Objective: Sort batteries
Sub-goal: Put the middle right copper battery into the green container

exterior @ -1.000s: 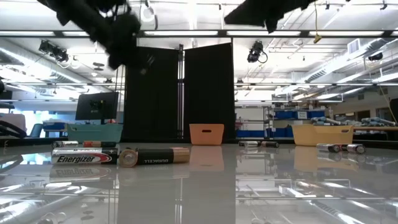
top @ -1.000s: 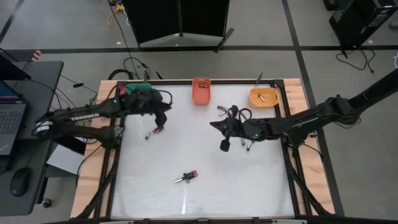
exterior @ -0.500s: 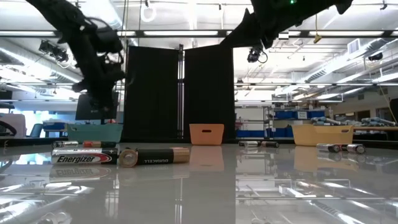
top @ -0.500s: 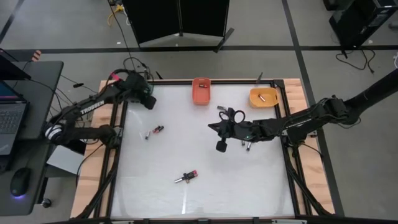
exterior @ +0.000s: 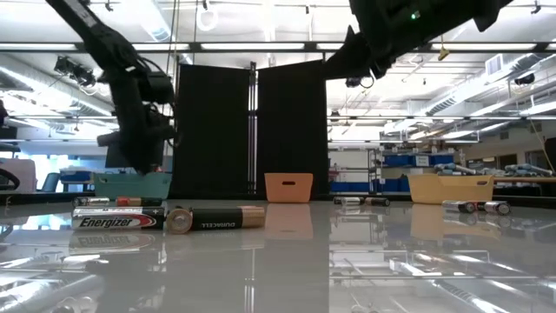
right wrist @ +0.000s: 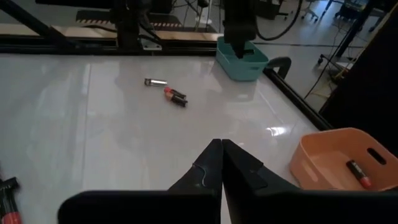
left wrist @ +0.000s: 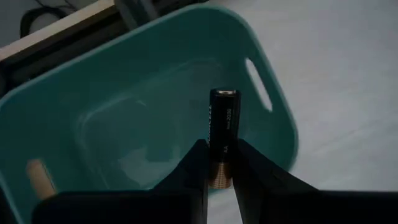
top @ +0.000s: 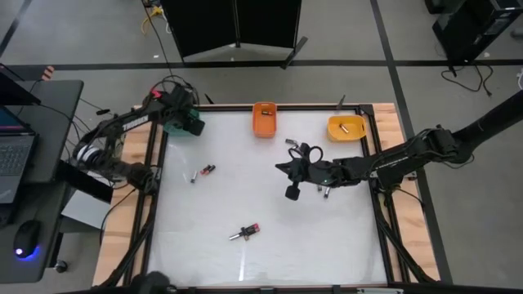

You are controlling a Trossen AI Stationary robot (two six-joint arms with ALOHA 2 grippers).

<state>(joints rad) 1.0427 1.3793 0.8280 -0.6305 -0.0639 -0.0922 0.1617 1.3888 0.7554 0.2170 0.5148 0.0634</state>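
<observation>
My left gripper [left wrist: 217, 163] pinches one battery [left wrist: 222, 134] roughly level over the teal bin [left wrist: 68, 93], ready to drop it in; my right gripper [right wrist: 221, 163] hovers closed and empty mid-table. Several loose batteries [top: 207, 171] lie on the table [top: 270, 253] in the high view.

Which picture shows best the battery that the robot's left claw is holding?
The left wrist view: the battery is pinched in the left gripper over the teal bin. From above and in the low view, the arm hides it.
</observation>
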